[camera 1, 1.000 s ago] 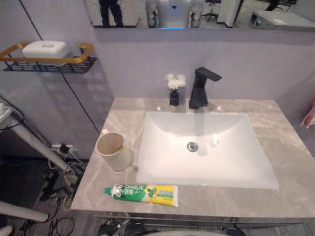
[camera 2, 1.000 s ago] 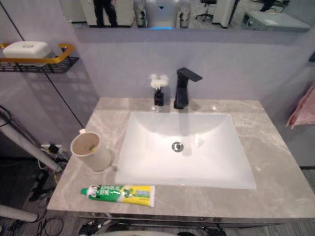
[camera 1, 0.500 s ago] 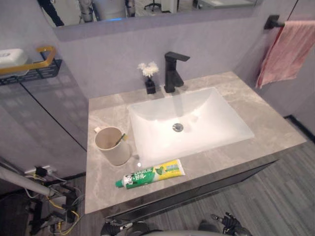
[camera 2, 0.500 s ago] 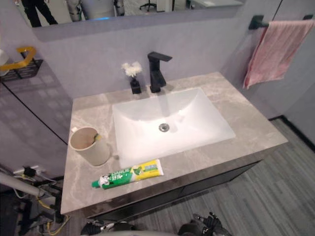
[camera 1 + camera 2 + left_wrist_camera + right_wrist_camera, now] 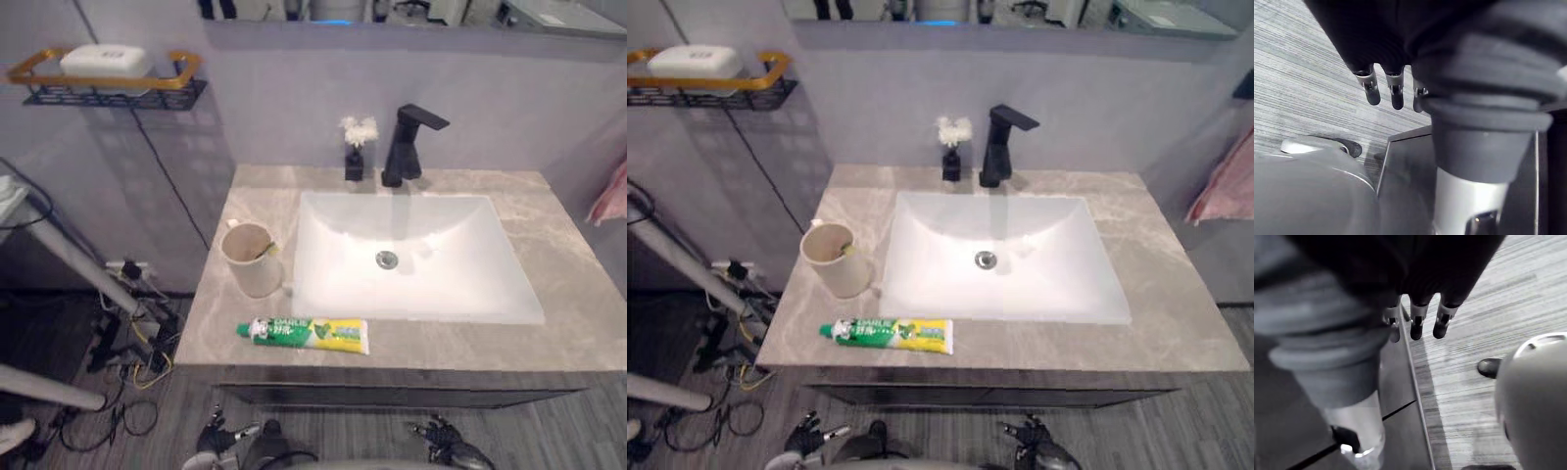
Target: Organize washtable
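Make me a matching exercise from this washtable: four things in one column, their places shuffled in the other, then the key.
1. toothpaste tube
2. cup
3. faucet
4. white soap box

A. on the wall shelf
B. behind the basin
C. lying by the counter's front edge
D. standing left of the basin

Pairs: 1-C, 2-D, 3-B, 4-A

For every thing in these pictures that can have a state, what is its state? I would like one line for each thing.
sink, empty.
faucet, no water running.
cup, upright, a small green item inside.
toothpaste tube, lying flat before the sink.
flower vase, upright beside the faucet.
left hand, open, holding nothing.
right hand, open, holding nothing.
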Motion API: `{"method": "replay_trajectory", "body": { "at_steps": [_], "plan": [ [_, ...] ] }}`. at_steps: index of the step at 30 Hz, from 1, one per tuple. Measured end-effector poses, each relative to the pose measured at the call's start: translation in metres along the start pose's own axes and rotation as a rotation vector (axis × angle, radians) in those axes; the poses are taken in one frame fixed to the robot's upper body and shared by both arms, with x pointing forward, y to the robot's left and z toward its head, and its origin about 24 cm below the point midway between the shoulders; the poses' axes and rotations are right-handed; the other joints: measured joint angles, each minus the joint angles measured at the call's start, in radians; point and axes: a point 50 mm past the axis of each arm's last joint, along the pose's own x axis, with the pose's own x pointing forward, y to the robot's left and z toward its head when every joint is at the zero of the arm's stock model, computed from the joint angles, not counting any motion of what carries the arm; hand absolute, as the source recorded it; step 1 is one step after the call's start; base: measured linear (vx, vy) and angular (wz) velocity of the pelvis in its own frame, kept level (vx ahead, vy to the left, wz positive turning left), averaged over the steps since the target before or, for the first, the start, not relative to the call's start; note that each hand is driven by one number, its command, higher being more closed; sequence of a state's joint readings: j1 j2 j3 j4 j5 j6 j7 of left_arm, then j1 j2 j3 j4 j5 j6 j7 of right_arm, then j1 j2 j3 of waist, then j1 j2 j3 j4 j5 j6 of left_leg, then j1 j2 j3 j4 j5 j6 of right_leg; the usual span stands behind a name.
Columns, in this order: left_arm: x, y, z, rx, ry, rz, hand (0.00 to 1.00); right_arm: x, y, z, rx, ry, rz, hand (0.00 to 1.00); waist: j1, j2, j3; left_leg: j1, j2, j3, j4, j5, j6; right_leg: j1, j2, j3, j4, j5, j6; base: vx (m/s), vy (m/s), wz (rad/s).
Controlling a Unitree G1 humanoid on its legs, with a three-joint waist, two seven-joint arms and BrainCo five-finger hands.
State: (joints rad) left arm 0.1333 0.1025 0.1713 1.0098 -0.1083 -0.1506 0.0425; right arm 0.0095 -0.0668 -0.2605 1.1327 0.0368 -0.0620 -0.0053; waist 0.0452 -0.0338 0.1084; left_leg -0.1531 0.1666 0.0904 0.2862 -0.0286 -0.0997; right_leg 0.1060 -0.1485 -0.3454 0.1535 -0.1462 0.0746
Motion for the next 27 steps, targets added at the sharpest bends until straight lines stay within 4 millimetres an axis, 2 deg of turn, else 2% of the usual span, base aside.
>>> {"method": "replay_trajectory", "body": {
  "at_steps": [1, 2, 3, 4, 5, 6, 7, 8, 9, 15, 22, 25, 26, 27],
  "plan": [
    [-0.001, -0.001, -0.004, -0.002, 0.015, -0.001, 0.0, 0.0, -0.005, 0.001, 0.011, -0.007, -0.014, 0.0, -0.006, 0.012, 0.005, 0.002, 0.005, 0.039, 0.143, -0.091, 0.013, 0.005, -0.006, 0.0, 0.007, 0.0, 0.0, -0.06, 0.021, -0.1],
    [-0.001, -0.001, -0.005, -0.001, 0.018, 0.0, 0.0, -0.001, -0.007, 0.0, 0.014, -0.008, -0.023, 0.0, -0.008, 0.014, 0.006, 0.014, 0.005, 0.06, 0.192, -0.114, 0.013, 0.01, -0.014, 0.001, 0.01, 0.0, 0.001, -0.08, 0.045, -0.1],
    [-0.002, -0.001, -0.006, -0.001, 0.022, -0.002, 0.0, -0.003, -0.013, -0.01, 0.019, 0.016, -0.037, 0.0, -0.014, 0.015, 0.005, 0.052, 0.006, 0.092, 0.24, -0.137, 0.008, 0.017, -0.028, 0.0, 0.015, 0.001, 0.002, -0.08, 0.068, 0.02],
    [-0.002, -0.002, -0.006, -0.004, 0.022, -0.002, 0.0, -0.005, -0.016, -0.015, 0.032, 0.027, -0.048, 0.0, -0.024, 0.017, 0.004, 0.073, 0.009, 0.105, 0.231, -0.144, 0.007, 0.019, -0.031, -0.003, 0.016, 0.002, 0.005, -0.11, 0.12, 0.25],
    [-0.002, -0.005, -0.007, -0.013, 0.027, -0.006, 0.0, -0.007, -0.023, -0.021, 0.057, 0.04, -0.072, 0.0, -0.041, 0.036, -0.002, 0.092, 0.002, 0.11, 0.137, -0.164, -0.003, 0.015, -0.027, -0.015, 0.014, 0.007, 0.02, -0.11, 0.205, 0.44],
    [-0.001, -0.009, -0.003, -0.021, 0.016, -0.015, 0.0, -0.01, -0.023, -0.031, 0.107, 0.071, -0.089, 0.0, -0.056, 0.034, -0.011, 0.135, -0.03, 0.101, -0.005, -0.172, 0.01, 0.008, -0.027, -0.02, -0.003, 0.02, 0.04, -0.09, 0.178, 0.51],
    [0.0, -0.011, -0.002, -0.021, 0.014, -0.019, 0.0, -0.01, -0.019, -0.034, 0.12, 0.083, -0.085, 0.0, -0.063, 0.012, -0.008, 0.153, -0.053, 0.102, -0.059, -0.138, 0.025, 0.003, -0.04, -0.023, -0.014, 0.028, 0.047, -0.07, 0.169, 0.28],
    [-0.001, -0.009, -0.004, -0.024, 0.019, -0.014, 0.0, -0.012, -0.016, -0.04, 0.166, 0.099, -0.091, 0.0, -0.062, 0.001, -0.008, 0.176, -0.081, 0.103, -0.137, -0.087, 0.037, -0.005, -0.051, -0.016, -0.032, 0.057, 0.041, -0.07, 0.089, 0.06],
    [-0.001, -0.007, -0.004, -0.027, 0.02, -0.007, 0.0, -0.014, -0.016, -0.046, 0.2, 0.113, -0.097, 0.0, -0.06, -0.01, -0.011, 0.192, -0.098, 0.105, -0.176, -0.064, 0.044, -0.002, -0.06, -0.011, -0.046, 0.073, 0.055, -0.09, 0.102, -0.04],
    [-0.003, -0.007, -0.009, -0.03, 0.034, -0.004, 0.0, -0.016, -0.02, -0.051, 0.262, 0.123, -0.118, 0.0, -0.062, 0.0, -0.016, 0.3, -0.144, 0.109, -0.388, 0.042, 0.062, 0.005, -0.077, -0.005, -0.053, 0.076, 0.052, -0.08, 0.049, 0.0],
    [-0.005, -0.007, -0.018, -0.053, 0.068, 0.005, 0.0, -0.015, -0.025, -0.047, 0.271, 0.111, -0.134, 0.0, -0.063, 0.025, -0.026, 0.311, -0.135, 0.132, -0.389, 0.042, 0.061, 0.016, -0.059, 0.02, -0.084, 0.092, 0.054, 0.0, -0.016, -0.1],
    [-0.005, -0.006, -0.019, -0.069, 0.075, 0.014, 0.0, -0.014, -0.024, -0.044, 0.268, 0.107, -0.128, 0.0, -0.063, 0.025, -0.024, 0.323, -0.13, 0.134, -0.388, 0.042, 0.06, 0.044, -0.049, 0.018, -0.103, 0.104, 0.055, 0.04, -0.051, 0.0],
    [-0.005, -0.003, -0.021, -0.079, 0.087, 0.024, 0.0, -0.009, -0.016, -0.033, 0.228, 0.093, -0.093, 0.0, -0.06, 0.021, -0.024, 0.34, -0.13, 0.142, -0.389, 0.04, 0.058, 0.07, -0.045, 0.015, -0.131, 0.108, 0.052, 0.0, 0.0, 0.0],
    [-0.005, -0.003, -0.021, -0.079, 0.087, 0.024, 0.0, -0.009, -0.016, -0.033, 0.228, 0.093, -0.093, 0.0, -0.06, 0.021, -0.024, 0.34, -0.13, 0.142, -0.389, 0.04, 0.058, 0.07, -0.045, 0.015, -0.131, 0.108, 0.052, 0.0, 0.0, 0.0]
  ]
}}
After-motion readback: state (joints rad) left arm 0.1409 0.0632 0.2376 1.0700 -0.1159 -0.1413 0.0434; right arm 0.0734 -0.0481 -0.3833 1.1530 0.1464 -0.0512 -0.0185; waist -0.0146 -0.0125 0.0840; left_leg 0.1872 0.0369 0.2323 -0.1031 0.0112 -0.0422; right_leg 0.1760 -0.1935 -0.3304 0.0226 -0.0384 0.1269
